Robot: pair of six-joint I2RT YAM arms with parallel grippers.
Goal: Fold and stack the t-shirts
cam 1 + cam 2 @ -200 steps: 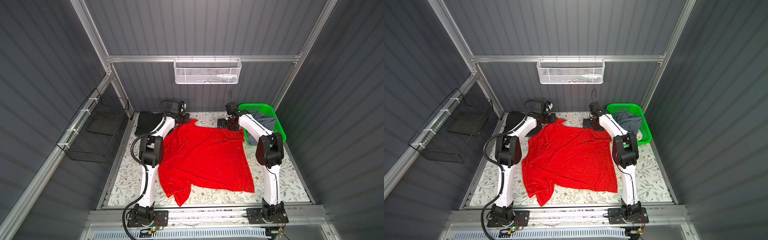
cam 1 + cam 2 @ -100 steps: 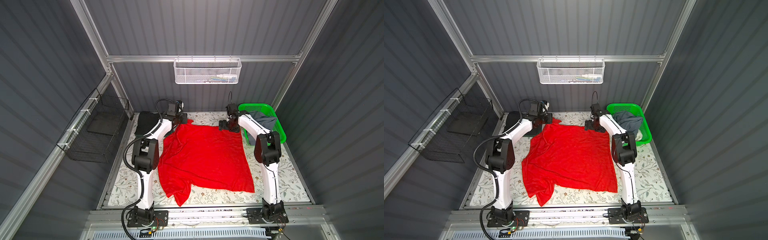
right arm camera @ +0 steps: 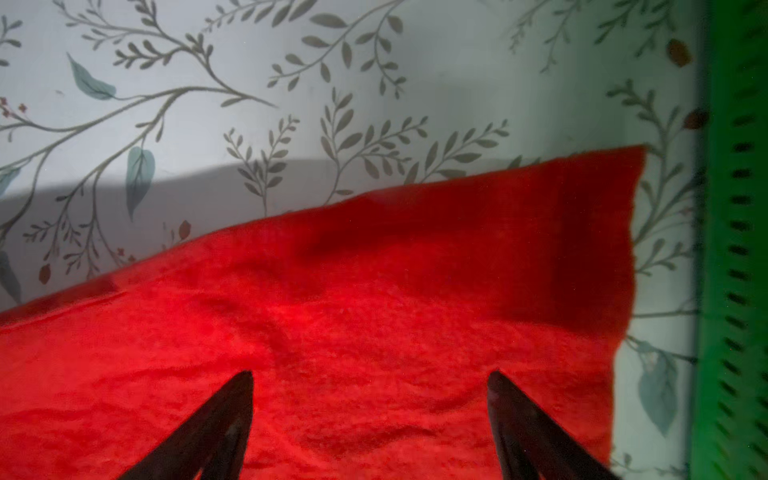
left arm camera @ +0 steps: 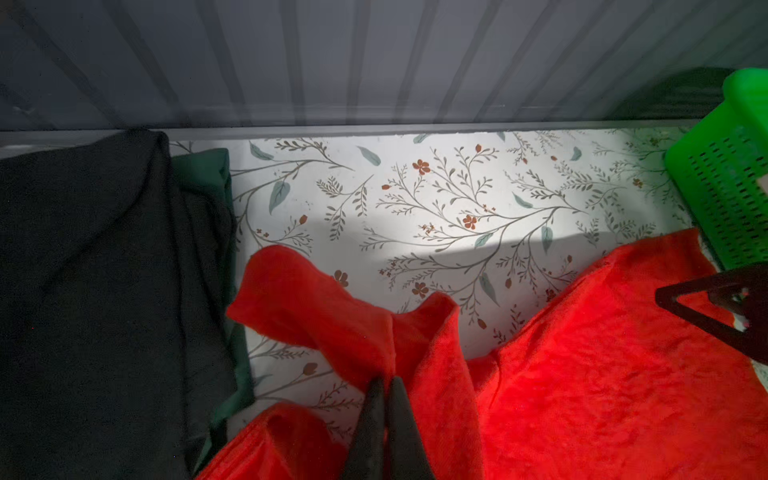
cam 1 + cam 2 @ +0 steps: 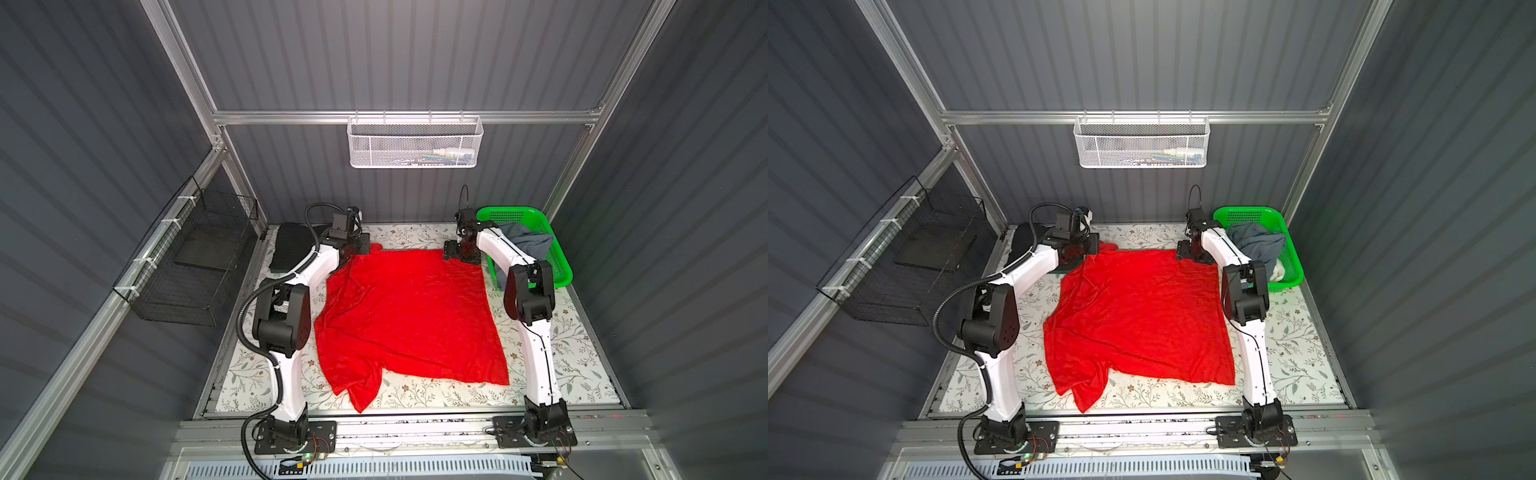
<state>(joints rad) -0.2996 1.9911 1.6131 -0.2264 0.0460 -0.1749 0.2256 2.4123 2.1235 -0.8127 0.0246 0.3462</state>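
A bright red t-shirt lies spread over the middle of the table in both top views, its near left part bunched. My left gripper is at the shirt's far left corner, shut on a raised fold of red cloth. My right gripper hovers low over the far right corner, its jaws wide apart and holding nothing. Folded black and dark green t-shirts are stacked at the far left. A slate grey-blue t-shirt sits in the basket.
The green perforated basket stands at the far right, close beside the right gripper. The back wall runs just behind both grippers. A black wire basket hangs on the left wall, a white mesh one on the back wall.
The left gripper has shifted left with the shirt's far left corner, and that arm's elbow swung toward the front. The shirt's far edge now lies straighter. The right gripper stays over the far right corner.
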